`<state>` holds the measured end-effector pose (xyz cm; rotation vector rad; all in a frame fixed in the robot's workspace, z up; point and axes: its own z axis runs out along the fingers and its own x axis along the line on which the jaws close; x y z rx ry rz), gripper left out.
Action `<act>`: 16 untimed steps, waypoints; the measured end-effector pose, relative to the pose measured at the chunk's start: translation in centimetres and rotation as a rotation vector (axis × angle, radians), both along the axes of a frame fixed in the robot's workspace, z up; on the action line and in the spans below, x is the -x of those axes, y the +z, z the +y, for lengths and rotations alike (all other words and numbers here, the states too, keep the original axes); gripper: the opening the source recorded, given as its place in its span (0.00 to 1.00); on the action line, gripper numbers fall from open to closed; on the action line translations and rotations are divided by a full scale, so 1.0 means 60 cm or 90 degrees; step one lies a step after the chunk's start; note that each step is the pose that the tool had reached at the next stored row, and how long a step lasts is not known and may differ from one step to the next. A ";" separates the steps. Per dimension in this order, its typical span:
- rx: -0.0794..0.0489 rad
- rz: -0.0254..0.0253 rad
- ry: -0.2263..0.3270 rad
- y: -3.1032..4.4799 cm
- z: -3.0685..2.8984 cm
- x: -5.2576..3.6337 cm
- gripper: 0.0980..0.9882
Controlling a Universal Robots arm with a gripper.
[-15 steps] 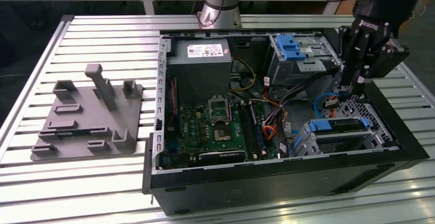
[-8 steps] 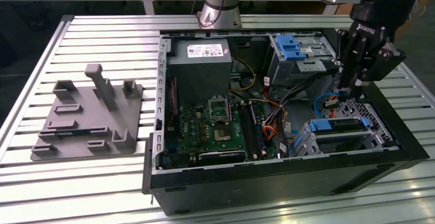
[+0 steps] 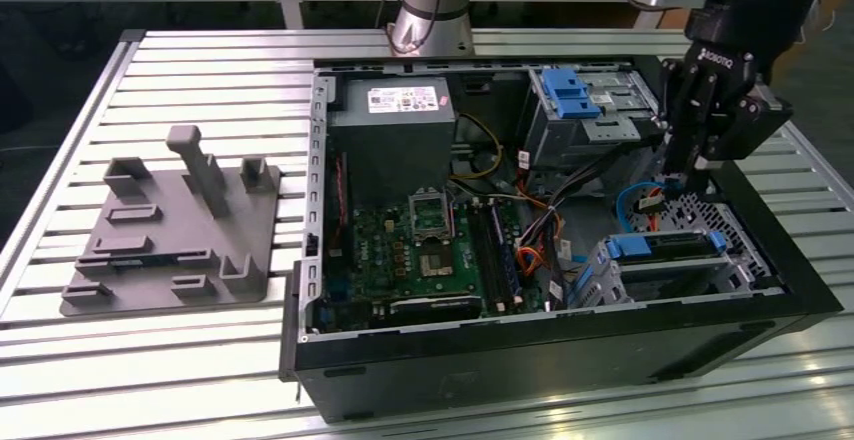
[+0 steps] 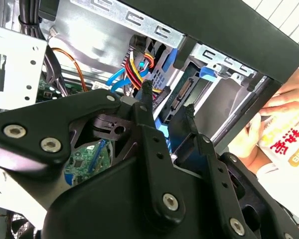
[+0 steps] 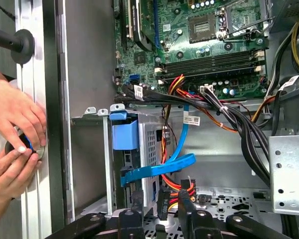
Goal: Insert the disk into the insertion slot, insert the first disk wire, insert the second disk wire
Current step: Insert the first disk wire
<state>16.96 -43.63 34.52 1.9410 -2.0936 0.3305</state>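
Item: open computer case (image 3: 534,360) on a slatted metal surface (image 3: 200,60).

- Disk (image 3: 667,247): seated in the low perforated cage (image 3: 741,235) at the case's near corner on the exterior view's right. Its blue carrier (image 5: 124,132) stands at the cage mouth.
- Gripper (image 3: 691,175): hangs inside the case just above and behind the cage, near the disk but apart from it. In the second wrist view its fingers (image 4: 147,94) stand a narrow gap apart, pointing at the disk's end.
- Black plug (image 5: 163,199) on red and yellow wires: in line with that gap. It may be touching the fingertips; the view does not settle it.
- Blue flat cable (image 5: 159,169): loops loose beside the cage.
- Green circuit board (image 3: 420,250): on the case floor.
- A person's hands (image 5: 15,119): outside the case, at the table's edge.
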 end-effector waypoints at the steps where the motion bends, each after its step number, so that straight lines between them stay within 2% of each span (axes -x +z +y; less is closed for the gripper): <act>1: 0.001 -0.0009 0.000 -0.001 0.0002 0.000 0.35; 4: 0.007 -0.0021 0.000 -0.004 0.0025 0.000 0.35; 8: 0.030 -0.0028 0.000 -0.007 0.0103 0.000 0.35; 11: 0.033 -0.0067 0.000 -0.008 0.0158 0.000 0.35; 15: 0.035 -0.0073 0.000 -0.009 0.0174 0.001 0.35; 16: 0.036 -0.0107 0.000 -0.010 0.0177 0.001 0.35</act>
